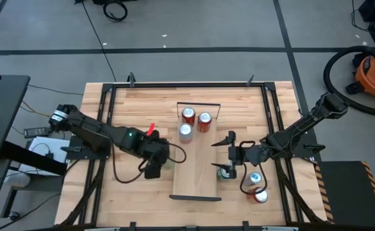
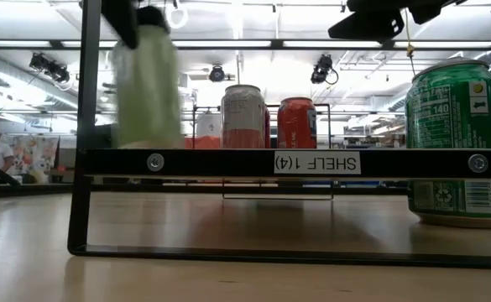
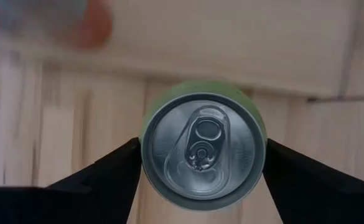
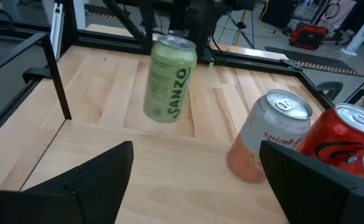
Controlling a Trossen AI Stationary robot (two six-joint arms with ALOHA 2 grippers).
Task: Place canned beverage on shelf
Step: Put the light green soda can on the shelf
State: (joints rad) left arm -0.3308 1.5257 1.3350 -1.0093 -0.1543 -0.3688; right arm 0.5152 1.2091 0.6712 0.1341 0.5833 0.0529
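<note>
left gripper [image 1: 156, 156] jaws clamp pale green can [image 4: 168, 78], lifted just beside shelf [image 1: 197, 183] left edge. risk: slip, or knocking three cans [image 1: 195, 122] on shelf. right gripper [image 4: 194, 168] jaws parted, empty.

three cans [image 1: 194, 122] crowd shelf's [image 1: 197, 183] far end, near end bare

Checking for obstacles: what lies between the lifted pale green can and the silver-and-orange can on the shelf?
Only bare light-wood shelf between the pale green can and silver-and-orange can, in the right wrist view.

A robotics lab: ceiling strip lights [image 2: 228, 44], orange shop vacuum [image 1: 374, 72], cabled concrete floor [image 1: 193, 32].
</note>
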